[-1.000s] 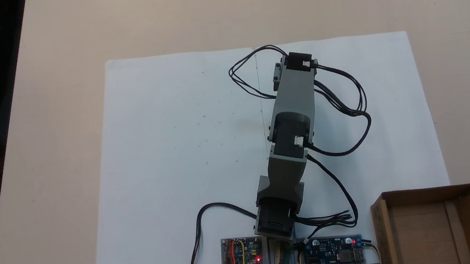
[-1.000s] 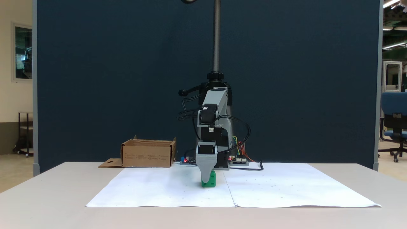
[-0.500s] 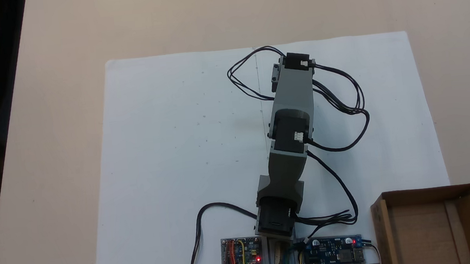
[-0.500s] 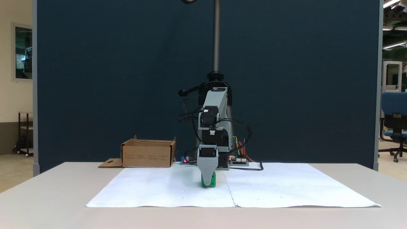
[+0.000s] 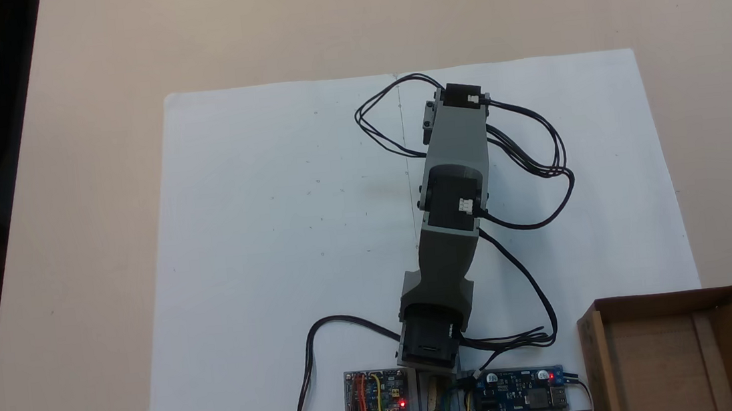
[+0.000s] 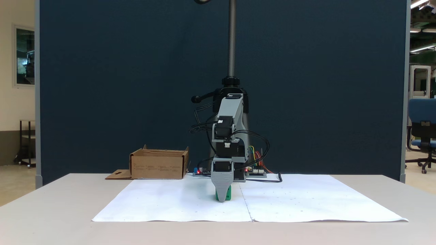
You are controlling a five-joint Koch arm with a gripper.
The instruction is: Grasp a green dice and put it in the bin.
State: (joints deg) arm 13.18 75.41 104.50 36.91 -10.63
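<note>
Gripper (image 6: pixel 222 200) is low over the white paper (image 6: pixel 170 200), tip at sheet level. The green dice (image 6: pixel 228 194) sits right behind the near jaw in this front fixed view, w/ green peeking out on both sides of it, so the cube looks straddled. Jaws line up one behind the other here, so can't tell if they're clenched or apart.

In the top-down fixed view the arm (image 5: pixel 452 157) hides the dice. The bin (image 5: pixel 675 350) stands off the paper's corner near the base, well apart from the dice.
</note>
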